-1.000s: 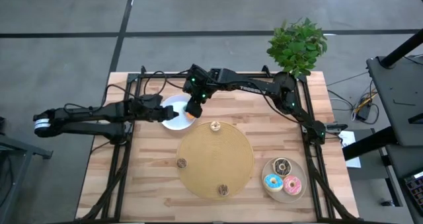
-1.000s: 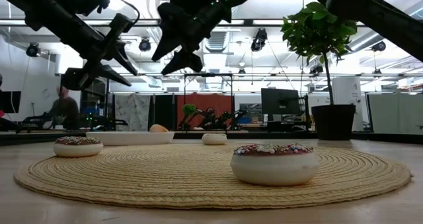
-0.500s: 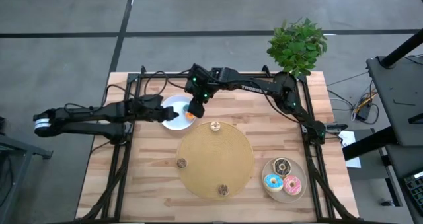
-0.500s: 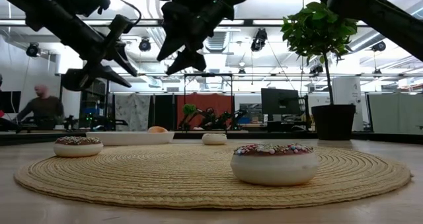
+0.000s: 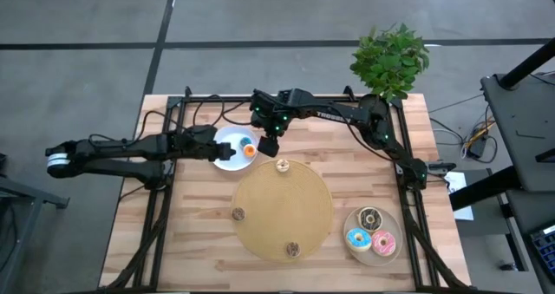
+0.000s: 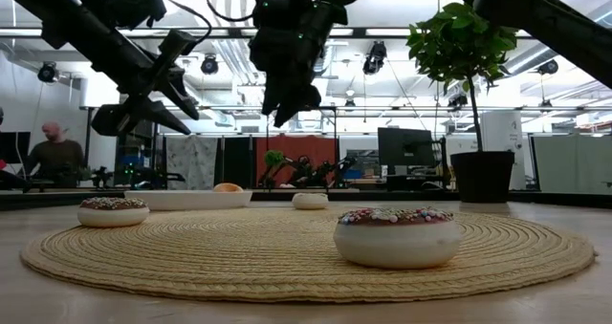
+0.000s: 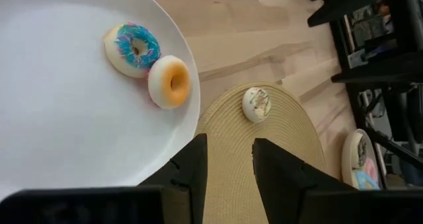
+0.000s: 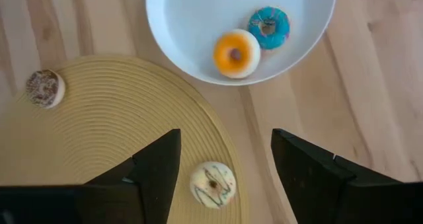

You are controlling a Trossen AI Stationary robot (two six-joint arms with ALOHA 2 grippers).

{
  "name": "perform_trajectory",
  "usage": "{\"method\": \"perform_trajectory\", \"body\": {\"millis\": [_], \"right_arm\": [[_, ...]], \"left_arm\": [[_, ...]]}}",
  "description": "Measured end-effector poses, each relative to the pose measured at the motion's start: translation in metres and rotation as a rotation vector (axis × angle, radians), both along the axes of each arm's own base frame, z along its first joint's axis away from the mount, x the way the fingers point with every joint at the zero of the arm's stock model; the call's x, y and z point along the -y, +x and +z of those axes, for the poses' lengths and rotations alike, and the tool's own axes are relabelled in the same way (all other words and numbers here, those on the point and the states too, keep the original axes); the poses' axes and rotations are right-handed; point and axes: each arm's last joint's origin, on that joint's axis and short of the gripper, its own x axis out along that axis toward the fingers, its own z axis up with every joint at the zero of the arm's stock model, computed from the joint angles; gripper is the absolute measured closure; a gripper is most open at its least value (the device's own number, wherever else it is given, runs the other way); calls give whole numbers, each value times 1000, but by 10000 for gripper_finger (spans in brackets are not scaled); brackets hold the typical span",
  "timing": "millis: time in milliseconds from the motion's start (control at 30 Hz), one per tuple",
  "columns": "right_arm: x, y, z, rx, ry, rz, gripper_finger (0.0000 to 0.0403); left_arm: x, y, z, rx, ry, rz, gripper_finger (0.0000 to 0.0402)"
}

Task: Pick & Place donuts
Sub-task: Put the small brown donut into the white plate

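An orange-tan donut [image 5: 249,151] and a blue iced donut [image 5: 240,141] lie flat on the white plate [image 5: 224,155]. Both also show in the right wrist view, orange [image 8: 236,53] and blue [image 8: 268,27]. Three small sprinkled donuts [image 5: 283,165] [image 5: 238,213] [image 5: 293,249] lie on the round tan mat [image 5: 282,203]. My right gripper [image 5: 269,145] hangs open and empty just right of the plate, above the mat's far edge [image 8: 225,135]. My left gripper [image 5: 212,147] is mostly shut and empty over the plate's left part [image 7: 229,141].
A beige plate [image 5: 392,223] at the near right holds chocolate [image 5: 370,218], blue [image 5: 357,238] and pink [image 5: 383,242] iced donuts. A potted plant [image 5: 390,58] stands at the far right corner. A dark metal frame [image 5: 165,190] runs along the table's sides.
My right gripper has gone toward the table's right edge, off the white plate's right rim, and has tipped to point more steeply down. The orange-tan donut, partly under it before, now lies uncovered on the plate.
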Motion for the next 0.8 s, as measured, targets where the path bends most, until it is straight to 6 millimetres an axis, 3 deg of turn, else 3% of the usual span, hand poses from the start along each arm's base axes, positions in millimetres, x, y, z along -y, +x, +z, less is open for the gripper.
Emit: {"method": "perform_trajectory", "body": {"millis": [600,800], "right_arm": [[-2,1,0,-3,19,-45,177],[-5,1,0,-12,34,-66,177]], "left_arm": [[-3,11,-12,-80,52,-56,308],[-3,19,-6,-11,169,-194,307]]}}
